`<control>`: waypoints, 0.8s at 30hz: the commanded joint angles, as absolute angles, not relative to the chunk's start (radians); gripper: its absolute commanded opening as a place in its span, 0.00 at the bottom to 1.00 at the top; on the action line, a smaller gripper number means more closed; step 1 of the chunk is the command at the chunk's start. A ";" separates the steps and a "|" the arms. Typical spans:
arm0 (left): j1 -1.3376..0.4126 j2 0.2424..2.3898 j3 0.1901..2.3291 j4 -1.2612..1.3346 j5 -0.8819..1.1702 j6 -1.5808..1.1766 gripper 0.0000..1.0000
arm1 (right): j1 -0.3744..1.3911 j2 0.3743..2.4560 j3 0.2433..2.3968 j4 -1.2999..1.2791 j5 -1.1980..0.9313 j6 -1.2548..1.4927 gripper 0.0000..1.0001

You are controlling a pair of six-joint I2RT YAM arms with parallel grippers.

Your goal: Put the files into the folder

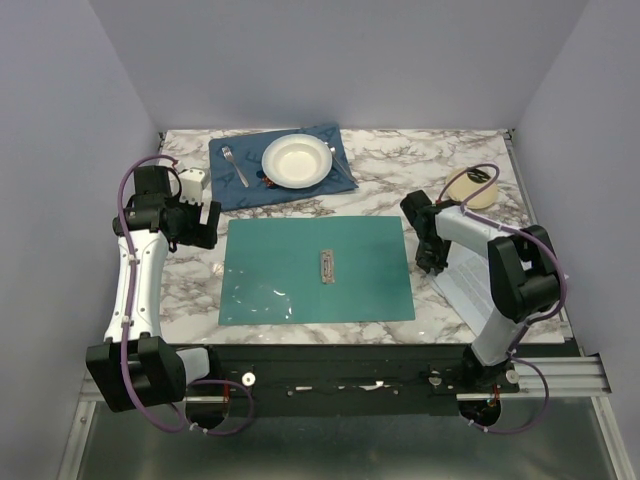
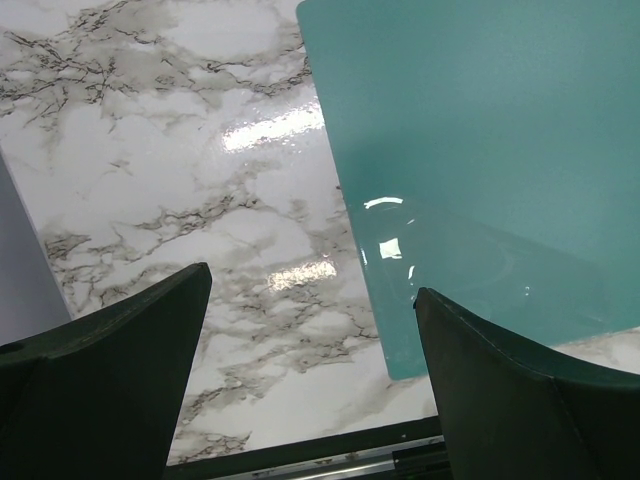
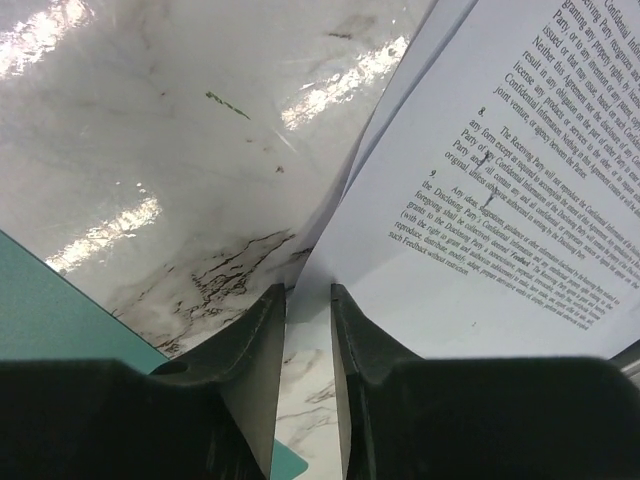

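Observation:
The teal folder (image 1: 315,270) lies flat and open in the middle of the table, with its metal clip (image 1: 325,266) facing up. The files (image 1: 462,288), white printed sheets, lie to its right, partly under my right arm. My right gripper (image 1: 430,262) is down at their left edge. In the right wrist view the files (image 3: 480,200) curl upward, and a corner reaches in between the tips of my right gripper (image 3: 308,288). Its jaws stand a narrow gap apart, with marble showing through. My left gripper (image 2: 312,280) hangs wide open and empty over marble, beside the folder's (image 2: 480,150) far-left corner.
A dark blue placemat (image 1: 225,185) at the back holds a white plate (image 1: 296,160) and a fork (image 1: 235,165). A pale round object (image 1: 470,187) sits at the back right and a small white object (image 1: 192,183) at the back left. The table's front edge (image 1: 330,350) runs close below the folder.

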State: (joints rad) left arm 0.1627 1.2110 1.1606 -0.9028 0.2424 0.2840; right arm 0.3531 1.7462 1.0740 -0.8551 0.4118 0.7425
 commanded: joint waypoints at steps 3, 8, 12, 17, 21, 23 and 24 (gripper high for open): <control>0.169 1.195 1.151 -0.890 0.222 0.299 0.99 | 0.347 1.712 1.045 -0.839 0.384 0.750 0.23; 0.169 1.189 1.149 -0.888 0.215 0.302 0.99 | 0.347 1.694 1.034 -0.836 0.371 0.756 0.08; 0.169 1.186 1.147 -0.887 0.213 0.302 0.99 | 0.347 1.672 1.022 -0.831 0.354 0.756 0.01; 0.169 1.181 1.144 -0.884 0.212 0.301 0.99 | 0.348 1.608 1.005 -0.796 0.286 0.736 0.01; 0.169 1.181 1.144 -0.884 0.215 0.299 0.99 | 0.390 1.543 1.000 -0.736 0.216 0.690 0.01; 0.169 1.183 1.146 -0.884 0.213 0.298 0.99 | 0.446 1.529 1.012 -0.686 0.169 0.643 0.01; 0.169 1.184 1.146 -0.884 0.212 0.298 0.99 | 0.472 1.525 1.020 -0.664 0.151 0.618 0.01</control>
